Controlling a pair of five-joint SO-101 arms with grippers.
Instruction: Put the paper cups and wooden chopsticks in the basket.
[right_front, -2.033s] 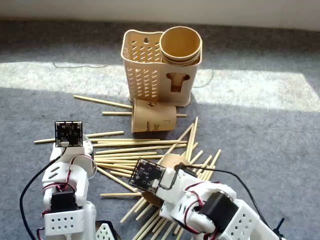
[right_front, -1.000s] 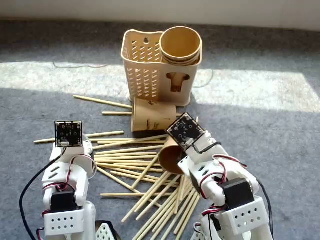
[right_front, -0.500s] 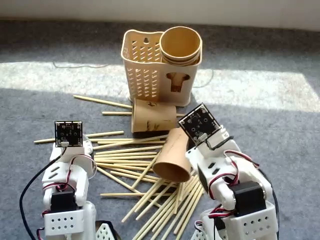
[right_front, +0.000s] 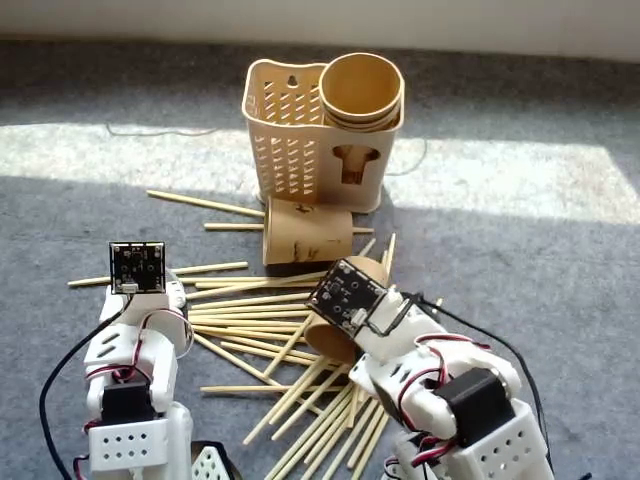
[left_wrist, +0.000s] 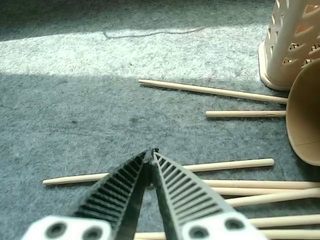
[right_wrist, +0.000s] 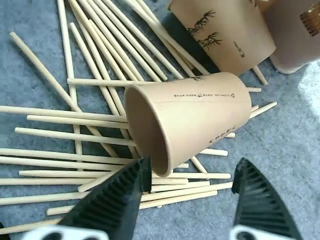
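While open, right claw (right_wrist: 194, 161) near cup (right_wrist: 192, 117)

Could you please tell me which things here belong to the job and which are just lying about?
Job: basket; stacked cups inside it; cup lying before it; cup by the right arm; chopsticks.
Lying about: carpet; thin cord.

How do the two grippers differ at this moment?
The left gripper is shut; the right gripper is wide open. The left gripper hangs over carpet by several chopsticks; the right gripper is at the rim of a cup lying on its side across scattered chopsticks. Neither grips anything, and both point down at the floor.
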